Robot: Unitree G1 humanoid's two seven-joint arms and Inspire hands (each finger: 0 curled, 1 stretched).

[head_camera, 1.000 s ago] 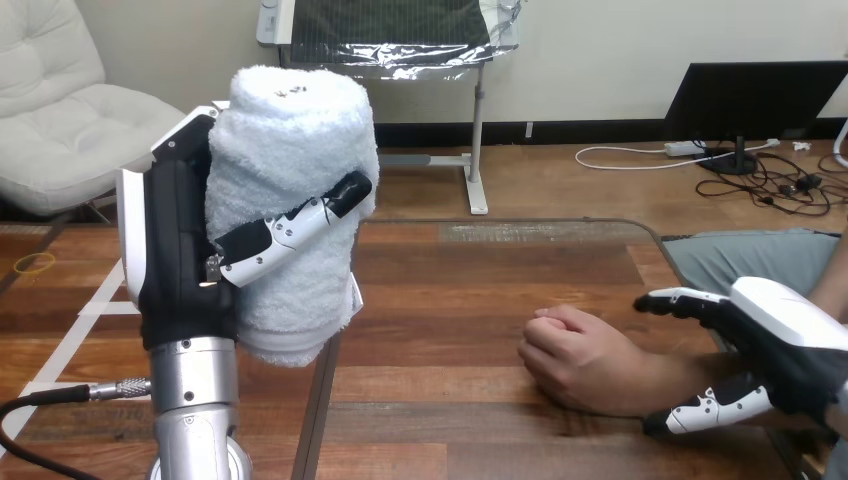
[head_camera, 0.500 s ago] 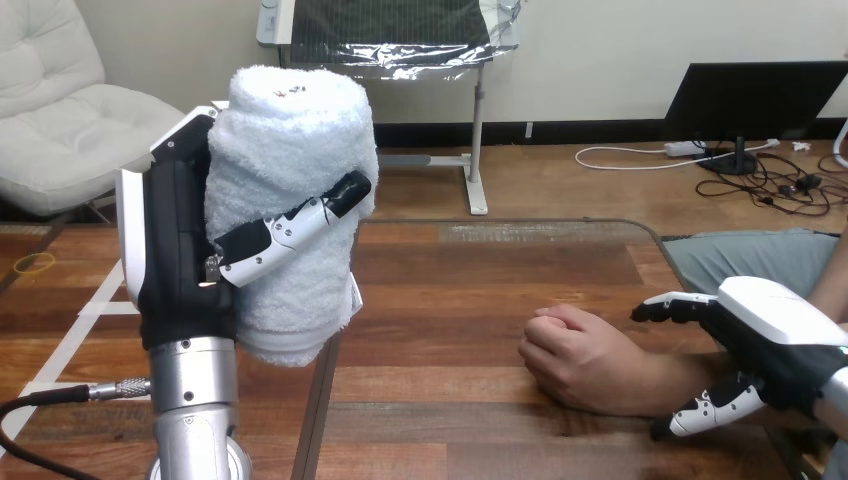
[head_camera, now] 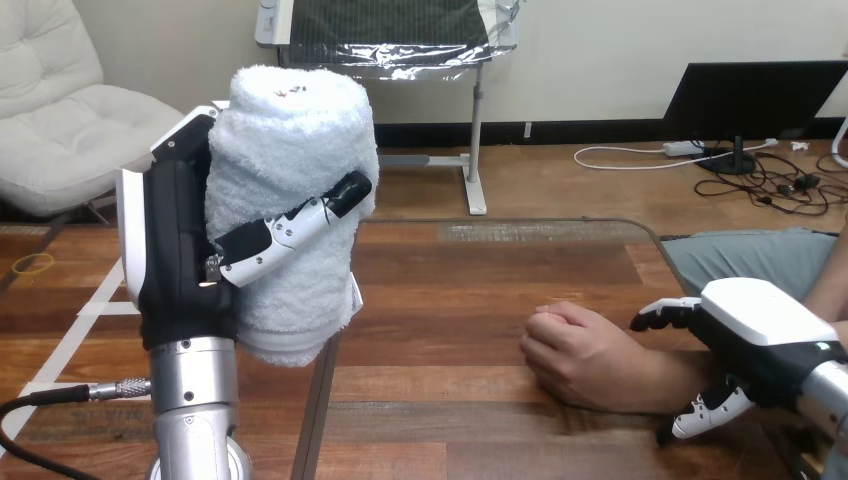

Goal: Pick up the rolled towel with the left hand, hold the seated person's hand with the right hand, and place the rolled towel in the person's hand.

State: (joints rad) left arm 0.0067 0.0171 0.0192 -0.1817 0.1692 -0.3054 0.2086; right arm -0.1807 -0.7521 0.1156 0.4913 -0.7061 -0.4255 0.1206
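Over at the left side of my head view, the left hand is gripping the rolled towel, and I am seeing that grip plainly: the palm is pressing against the roll's left flank while one black-and-white finger is wrapping across its front on a slant. The white towel is standing upright in that grasp, its rounded top end pointing up and its lower end hanging free below the palm, clear of the wooden desk. The silver forearm is rising nearly straight up from the bottom edge beneath it. Well apart from the towel, toward the right, the person's hand is resting on the desk, loosely curled with the knuckles turned left, and I am seeing nothing held in it. My right hand is sitting just beside the person's wrist, coming in from the lower right corner with its white back shell facing up. Its fingers are reaching along the far side of the wrist and its thumb is hanging at the near side, so the wrist is lying between them; they are spread rather than wrapped round it, and I am reading that hand as unclenched. I cannot tell whether either tip is touching the person.
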